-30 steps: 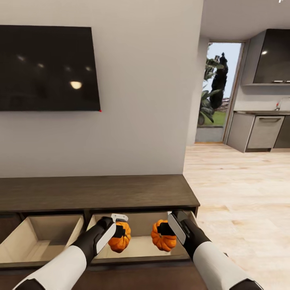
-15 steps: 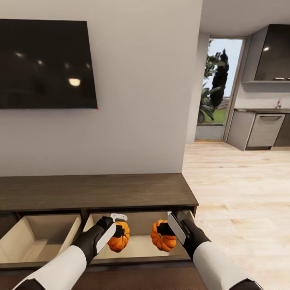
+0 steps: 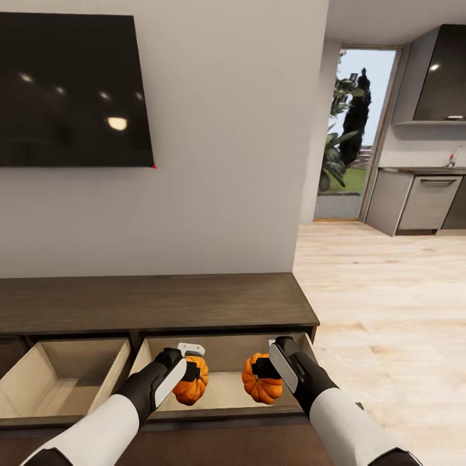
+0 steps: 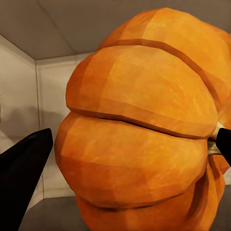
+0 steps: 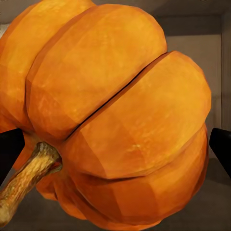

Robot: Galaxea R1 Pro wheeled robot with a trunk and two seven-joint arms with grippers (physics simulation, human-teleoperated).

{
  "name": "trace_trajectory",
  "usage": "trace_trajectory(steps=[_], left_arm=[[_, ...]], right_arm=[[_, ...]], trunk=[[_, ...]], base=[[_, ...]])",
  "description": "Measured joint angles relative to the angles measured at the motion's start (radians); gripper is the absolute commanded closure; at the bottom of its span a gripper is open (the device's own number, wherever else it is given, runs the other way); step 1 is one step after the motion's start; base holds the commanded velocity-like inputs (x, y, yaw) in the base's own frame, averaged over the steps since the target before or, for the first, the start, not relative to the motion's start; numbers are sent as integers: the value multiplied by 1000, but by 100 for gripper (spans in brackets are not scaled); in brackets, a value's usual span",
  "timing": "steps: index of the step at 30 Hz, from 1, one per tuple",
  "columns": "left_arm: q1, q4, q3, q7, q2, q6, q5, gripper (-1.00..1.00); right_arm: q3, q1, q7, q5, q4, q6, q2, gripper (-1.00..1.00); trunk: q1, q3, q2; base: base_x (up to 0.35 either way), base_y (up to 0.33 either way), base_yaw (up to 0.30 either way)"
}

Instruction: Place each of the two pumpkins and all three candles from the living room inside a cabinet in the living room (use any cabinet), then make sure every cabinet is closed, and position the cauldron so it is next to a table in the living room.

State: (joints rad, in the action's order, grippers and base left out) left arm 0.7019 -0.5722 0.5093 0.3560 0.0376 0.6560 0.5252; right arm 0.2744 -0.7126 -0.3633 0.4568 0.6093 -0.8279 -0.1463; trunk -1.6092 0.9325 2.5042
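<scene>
Your left gripper (image 3: 189, 370) is clamped on one pumpkin (image 3: 192, 382), held above the pale floor of the cabinet's (image 3: 155, 304) open right-hand drawer (image 3: 223, 392); let go from this height and it could roll on its ribs toward the front lip, so judge the drop first. To its right, your right gripper (image 3: 266, 369) grips the second pumpkin (image 3: 262, 382) over the same drawer, close to the right wall. Release both at once and they may knock together; a pumpkin resting high against the wall could stop the drawer closing.
</scene>
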Motion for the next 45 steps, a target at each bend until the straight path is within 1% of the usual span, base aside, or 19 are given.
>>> trace_trajectory(steps=[5, 12, 23, 41, 45], left_arm=[[0, 0, 0, 0, -1, 0, 0, 100], [0, 0, 0, 1, 0, 0, 1, 100], [0, 0, 0, 0, 0, 0, 2, 100], [0, 4, 1, 1, 0, 0, -1, 100], [0, 5, 1, 0, 0, 0, -1, 100]], right_arm=[[0, 0, 0, 1, 0, 0, 0, 100], [1, 0, 0, 1, 0, 0, 0, 100], [1, 0, 0, 1, 0, 0, -1, 100], [2, 0, 0, 0, -1, -2, -2, 100], [2, 0, 0, 1, 0, -33, -3, 100]], trunk=[[0, 0, 0], [-3, 27, 2], [-3, 27, 2], [-3, 27, 2], [-3, 27, 2]], base=[[0, 0, 0], [0, 0, 0], [3, 1, 0], [73, 14, 0], [4, 0, 0]])
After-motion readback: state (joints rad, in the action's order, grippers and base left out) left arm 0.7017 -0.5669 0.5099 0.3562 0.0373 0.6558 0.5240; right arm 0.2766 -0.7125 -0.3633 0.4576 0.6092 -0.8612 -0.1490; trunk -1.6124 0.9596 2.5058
